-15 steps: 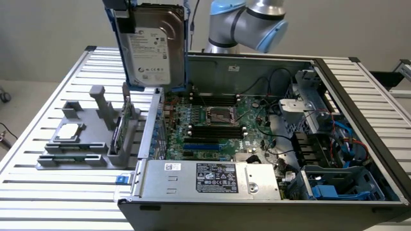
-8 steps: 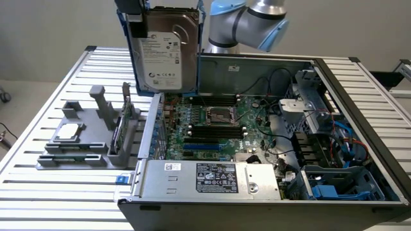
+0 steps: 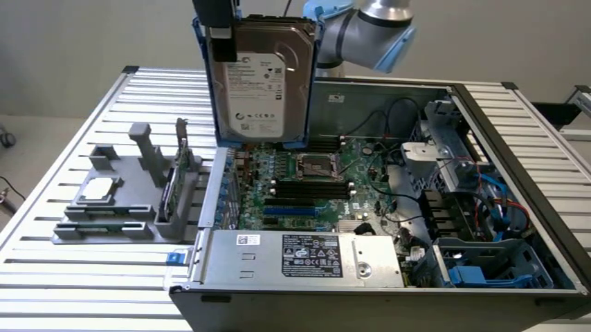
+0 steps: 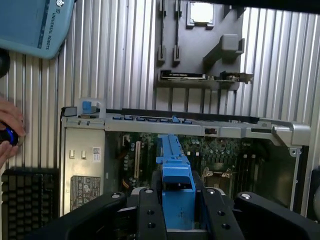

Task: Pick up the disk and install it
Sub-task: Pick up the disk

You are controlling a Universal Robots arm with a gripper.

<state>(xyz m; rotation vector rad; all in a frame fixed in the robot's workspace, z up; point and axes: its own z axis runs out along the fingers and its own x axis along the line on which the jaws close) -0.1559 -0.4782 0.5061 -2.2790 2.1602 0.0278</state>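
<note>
Transport is the step in hand, by my judgement: the black two-fingered gripper is clamped on one bright blue plastic side rail of the flat silver metal disk with its white printed label. The disk hangs upright beneath the gripper, touching nothing, over the open grey computer case. Directly below it lies the green motherboard. Farther off, toward the exterior view's right, a corner compartment with blue plastic fittings looks the likely seat. Reaching it would call for carrying the disk across, turning it to suit the opening, and keeping the rails clear of the cables nearby. The wrist view gives the grip itself, fingers pressed on the rail, and away from the gripper a person's hand beside a black keyboard. The exterior view gives the label face, the upright hang and the compartment. Farthest out sits the grey moulded parts tray on the slatted metal table.
</note>
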